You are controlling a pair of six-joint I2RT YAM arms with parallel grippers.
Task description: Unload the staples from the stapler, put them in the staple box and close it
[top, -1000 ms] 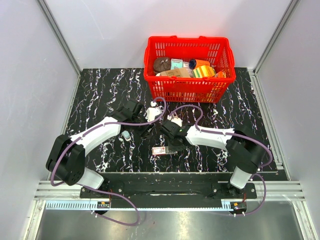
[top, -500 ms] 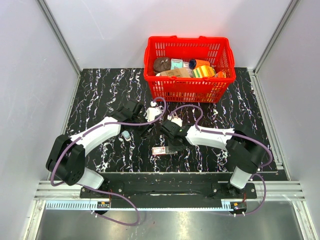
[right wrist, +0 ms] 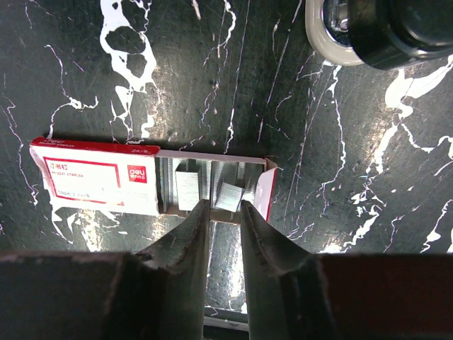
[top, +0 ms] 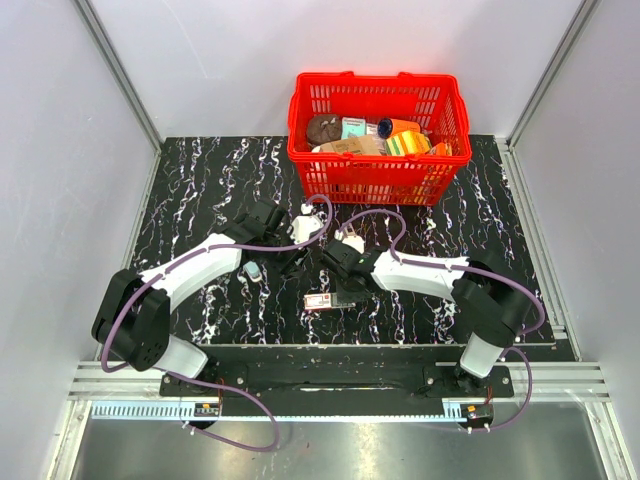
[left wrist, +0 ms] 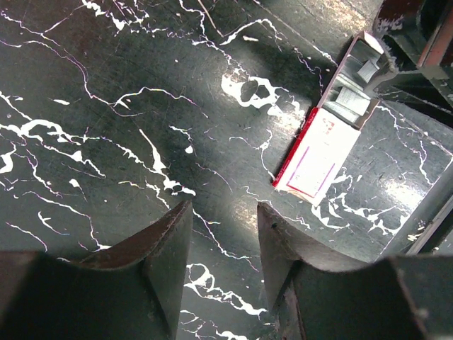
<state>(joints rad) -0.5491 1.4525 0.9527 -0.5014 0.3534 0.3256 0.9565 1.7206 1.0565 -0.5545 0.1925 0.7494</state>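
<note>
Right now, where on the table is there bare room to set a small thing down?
Bare: the back-left corner of the mat, between the red basket and the left wall, and the strip right of the basket. Crowded: the middle, where the left gripper, the right gripper, the staple box and a pale blue object sit close together.

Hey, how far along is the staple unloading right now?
Possibly done: loose staple strips lie in the tray of the open red-and-white staple box. In hand: nothing; the right gripper hovers over that tray, and the left gripper is open and empty. Left: unclear, since the stapler itself isn't identifiable.
</note>
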